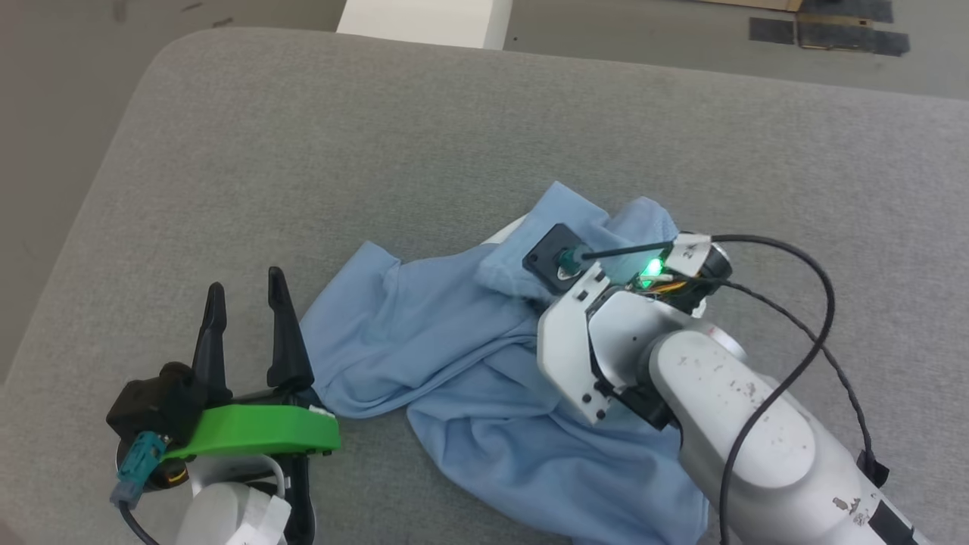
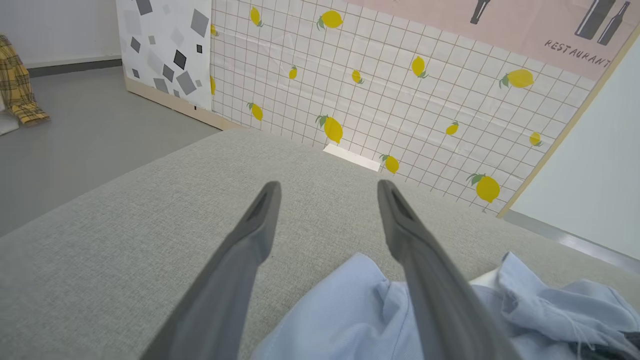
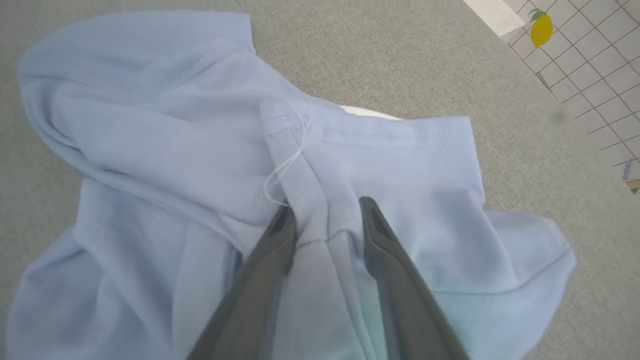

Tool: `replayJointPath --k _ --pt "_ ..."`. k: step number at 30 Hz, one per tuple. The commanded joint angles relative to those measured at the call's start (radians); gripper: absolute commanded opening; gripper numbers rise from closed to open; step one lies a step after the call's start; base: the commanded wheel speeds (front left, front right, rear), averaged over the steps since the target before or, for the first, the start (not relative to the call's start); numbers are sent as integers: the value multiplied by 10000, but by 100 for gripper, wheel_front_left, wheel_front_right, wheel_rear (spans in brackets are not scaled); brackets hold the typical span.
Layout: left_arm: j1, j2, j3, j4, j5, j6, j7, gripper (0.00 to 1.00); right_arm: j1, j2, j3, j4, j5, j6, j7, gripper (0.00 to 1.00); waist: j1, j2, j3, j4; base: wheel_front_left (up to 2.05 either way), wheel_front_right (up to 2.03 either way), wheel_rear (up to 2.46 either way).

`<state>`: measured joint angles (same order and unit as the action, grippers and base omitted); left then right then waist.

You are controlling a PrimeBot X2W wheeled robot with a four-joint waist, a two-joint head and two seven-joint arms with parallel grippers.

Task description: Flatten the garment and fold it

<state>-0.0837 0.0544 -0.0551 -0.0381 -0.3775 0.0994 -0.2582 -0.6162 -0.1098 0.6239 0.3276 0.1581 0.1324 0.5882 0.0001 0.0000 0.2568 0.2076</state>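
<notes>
Readable: "RESTAURANT" in dark slanted capitals on the pink poster in the left wrist view, beside dark bottle shapes. Small dark mark on the white tag at the right wrist, too small to make out.

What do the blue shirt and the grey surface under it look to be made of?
The garment looks like a soft matte knit, probably cotton: fine pique texture, stitched hems, limp folds. The grey surface looks like coarse woven upholstery fabric, with rounded edges that suggest padding.
</notes>
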Motion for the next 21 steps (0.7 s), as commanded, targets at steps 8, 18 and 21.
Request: replayJointPath --k 8,18,21 --pt "93 -40 122 -31 -83 198 -35 100 909 311 -2193 -925 -1 -17 -1233 0 -1 0 -374 -132 0 0 0" --pt "490 -40 500 68 340 -47 -35 100 4602 585 -6855 -3745 -81 -17 -2493 0 -1 0 -1037 -1259 0 0 0" --pt "532 -41 547 127 465 -135 -35 100 5596 590 -8027 -3853 281 -17 -2529 0 -1 0 -1157 -1599 0 0 0"
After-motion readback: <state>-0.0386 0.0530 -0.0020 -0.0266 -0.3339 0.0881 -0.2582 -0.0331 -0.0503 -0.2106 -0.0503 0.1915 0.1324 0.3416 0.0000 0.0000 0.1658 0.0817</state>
